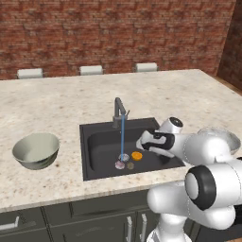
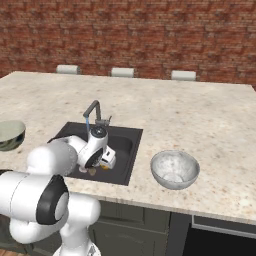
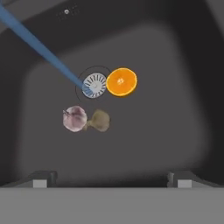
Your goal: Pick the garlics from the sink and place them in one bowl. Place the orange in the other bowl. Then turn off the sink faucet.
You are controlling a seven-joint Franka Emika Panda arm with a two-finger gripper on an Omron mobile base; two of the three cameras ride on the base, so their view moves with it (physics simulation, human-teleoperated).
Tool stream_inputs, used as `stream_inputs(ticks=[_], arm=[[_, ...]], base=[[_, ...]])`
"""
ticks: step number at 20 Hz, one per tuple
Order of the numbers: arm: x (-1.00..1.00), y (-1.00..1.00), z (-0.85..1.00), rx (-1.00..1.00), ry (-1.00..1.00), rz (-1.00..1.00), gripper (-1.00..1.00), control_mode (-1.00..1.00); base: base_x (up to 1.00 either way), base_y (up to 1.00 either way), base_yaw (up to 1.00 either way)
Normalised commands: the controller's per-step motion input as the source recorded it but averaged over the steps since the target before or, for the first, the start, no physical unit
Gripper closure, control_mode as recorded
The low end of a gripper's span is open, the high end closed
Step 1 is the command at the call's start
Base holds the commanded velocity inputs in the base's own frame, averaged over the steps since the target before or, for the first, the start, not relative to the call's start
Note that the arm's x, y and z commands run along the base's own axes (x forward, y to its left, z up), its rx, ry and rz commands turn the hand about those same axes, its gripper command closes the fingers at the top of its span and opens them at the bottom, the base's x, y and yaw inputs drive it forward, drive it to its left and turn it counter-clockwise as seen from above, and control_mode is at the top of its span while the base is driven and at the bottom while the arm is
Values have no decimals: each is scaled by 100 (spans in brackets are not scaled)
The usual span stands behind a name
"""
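The orange (image 3: 121, 82) lies on the floor of the dark sink (image 3: 153, 131), just beside the metal drain ring. Two garlics sit a little away from it, touching each other: a pinkish-white one (image 3: 75, 118) and a brown one (image 3: 100, 120). In the left base view the orange (image 1: 137, 155) and the garlics (image 1: 120, 164) lie near the sink's front wall. My gripper (image 3: 112, 179) hangs open and empty above them, over the basin's right part (image 1: 141, 143). The sink faucet (image 1: 118, 111) is running, its blue stream hitting the drain. The plain green-grey bowl (image 1: 38, 160) stands left of the sink, the mottled bowl (image 2: 162, 175) to its right.
The sink is set in a speckled stone island counter (image 1: 56, 104) with dark cabinets below. Three stool backs (image 1: 91, 70) line the far edge before a brick wall. My arm's forearm reaches over the sink's right rim.
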Motion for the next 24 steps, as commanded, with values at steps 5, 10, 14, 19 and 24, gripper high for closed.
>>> stream_inputs(ticks=[5, 10, 14, 19, 24], arm=[[30, 3, -18, 0, 1, 0, -100, -100], [19, 0, -22, 0, 3, 0, -100, -100], [22, 0, -23, 0, 5, 0, -100, -100], [29, 0, -20, 0, 5, 0, -100, -100], [30, 0, -16, 0, 2, 0, -100, -100]], base=[[0, 0, 0], [0, 0, 0], [0, 0, 0], [0, 0, 0], [0, 0, 0]])
